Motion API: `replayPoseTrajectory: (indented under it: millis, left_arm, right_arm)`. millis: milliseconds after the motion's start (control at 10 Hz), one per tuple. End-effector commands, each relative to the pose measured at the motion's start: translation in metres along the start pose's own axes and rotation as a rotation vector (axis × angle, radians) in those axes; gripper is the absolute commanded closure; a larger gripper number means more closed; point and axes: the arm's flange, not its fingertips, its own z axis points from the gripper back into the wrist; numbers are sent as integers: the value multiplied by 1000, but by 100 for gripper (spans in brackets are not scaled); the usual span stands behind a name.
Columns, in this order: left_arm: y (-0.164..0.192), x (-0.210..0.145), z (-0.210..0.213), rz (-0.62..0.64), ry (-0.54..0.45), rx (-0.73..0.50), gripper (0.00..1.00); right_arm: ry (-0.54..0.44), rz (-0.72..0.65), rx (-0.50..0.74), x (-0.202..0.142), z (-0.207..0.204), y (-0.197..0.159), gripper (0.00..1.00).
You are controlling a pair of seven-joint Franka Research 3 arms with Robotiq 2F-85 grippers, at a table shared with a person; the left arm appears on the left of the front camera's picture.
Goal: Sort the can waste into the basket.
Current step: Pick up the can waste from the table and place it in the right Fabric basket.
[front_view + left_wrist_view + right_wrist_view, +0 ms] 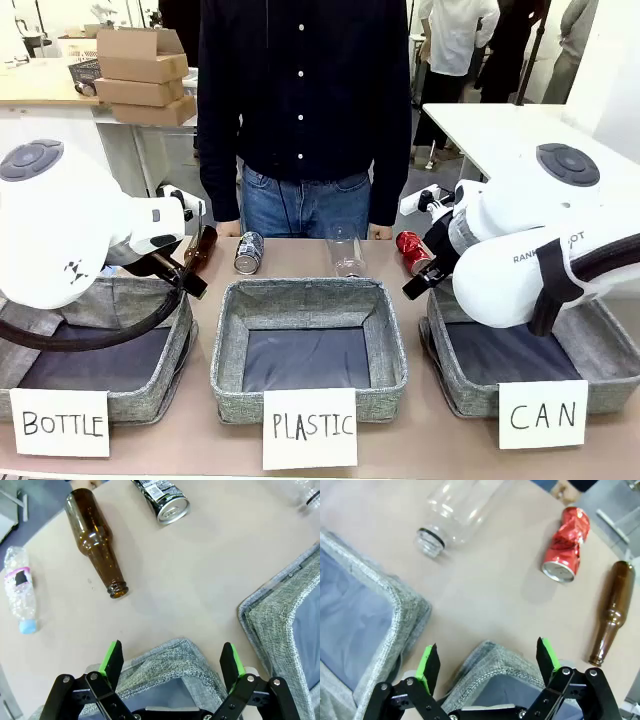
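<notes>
Red can (411,250) flat, axis twd robot

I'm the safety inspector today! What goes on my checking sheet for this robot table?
Surface: beige table, no spills seen.
Job's things: dented red metal can and dark blue and silver metal can lie on the table behind the baskets; neither is in the grey fabric basket signed "CAN".
Clutter: brown glass bottles, clear plastic bottles, grey baskets signed "PLASTIC" and "BOTTLE".
Grippers: left gripper and right gripper open, fingers holding nothing.
Cables: black cable loops under the left arm.
Surroundings: person in a dark shirt at the far edge; cardboard boxes behind.
</notes>
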Motion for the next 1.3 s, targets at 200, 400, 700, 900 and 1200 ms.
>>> replayPoseTrajectory:
  millis: [200,400,700,900,1200]
  left_arm:
    - [0,0,0,0,0,0,0]
    - [0,0,0,0,0,0,0]
    - [0,0,0,0,0,0,0]
    - [0,0,0,0,0,0,0]
    - [-23,6,157,73,44,50,0]
  right_arm:
    - [0,0,0,0,0,0,0]
    - [0,0,0,0,0,0,0]
    - [0,0,0,0,0,0,0]
    - [0,0,0,0,0,0,0]
    - [-109,-55,71,-6,152,6,0]
